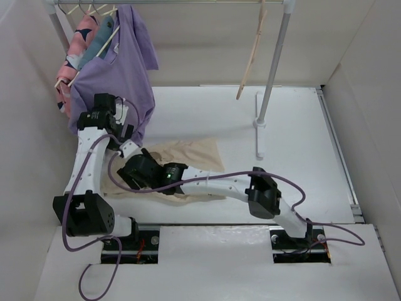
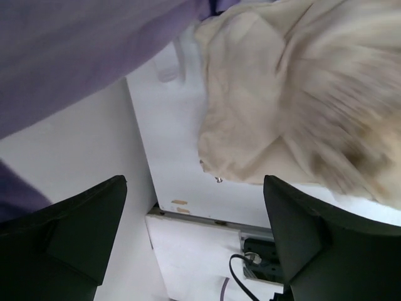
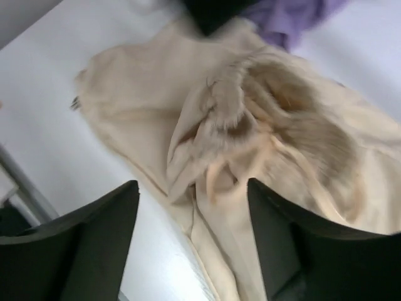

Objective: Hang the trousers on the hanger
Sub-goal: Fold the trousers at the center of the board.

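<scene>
The trousers [image 1: 194,157] lie crumpled on the table [image 1: 301,138] just below the hem of the purple shirt [image 1: 119,69], while the hanger [image 1: 254,50] dangles from the rail [image 1: 188,2] well to the right of that shirt, with nothing on it. The left gripper [image 2: 194,182] is spread wide and holds nothing. It sits right beside the shirt's hem, which fills the upper left of its own view. The likeliest slip is closing on purple cloth instead of beige, or on both together, and dragging the shirt off its wooden hanger. The right gripper [image 3: 193,183] is also wide and empty, hovering over a bunched ridge of the trousers below the shirt. A pinch there would probably take several layers at once and lift a lump that would not drape over the hanger's crossbar. Both arms crowd the same patch under the shirt, so their wrists could knock together. The hanger hangs free and may swing away when cloth is pushed at it. Only the overhead view shows the hanger, the rail and how tightly the arms overlap, though it hides the fingertips behind the arm bodies. The wrist views show the open fingers and the folds, but the cloth is blurred there, so which part is waistband and which leg I cannot tell.
</scene>
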Action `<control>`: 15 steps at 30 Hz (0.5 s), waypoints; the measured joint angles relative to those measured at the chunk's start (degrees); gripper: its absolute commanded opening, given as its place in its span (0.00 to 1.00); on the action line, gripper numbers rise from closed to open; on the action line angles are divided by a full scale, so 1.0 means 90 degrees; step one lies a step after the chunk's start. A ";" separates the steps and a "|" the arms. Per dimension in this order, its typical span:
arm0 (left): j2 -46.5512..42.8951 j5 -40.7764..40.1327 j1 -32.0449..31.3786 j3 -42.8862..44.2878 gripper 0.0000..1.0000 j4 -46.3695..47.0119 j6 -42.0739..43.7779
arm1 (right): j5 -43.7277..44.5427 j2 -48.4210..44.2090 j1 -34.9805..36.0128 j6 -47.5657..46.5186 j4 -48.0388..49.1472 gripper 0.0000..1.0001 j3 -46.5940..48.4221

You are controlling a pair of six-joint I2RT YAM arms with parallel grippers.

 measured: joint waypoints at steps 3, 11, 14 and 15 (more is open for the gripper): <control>-0.0063 -0.0141 0.0024 0.0000 0.90 -0.0036 0.0000 | -0.0374 0.0270 0.0197 -0.0532 -0.0007 0.81 0.0279; -0.0124 0.0379 -0.0005 -0.0010 0.90 -0.0389 0.0172 | -0.1008 -0.0304 0.0661 -0.0969 0.0024 0.81 -0.0481; -0.0153 0.0882 -0.0279 -0.0187 0.88 -0.0427 0.0270 | -0.0974 -0.1175 0.0605 -0.0641 0.0095 0.80 -0.1518; -0.0180 0.1054 -0.0478 -0.0325 0.88 -0.0420 0.0294 | -0.0971 -0.1566 0.0568 -0.0437 0.0095 0.80 -0.1955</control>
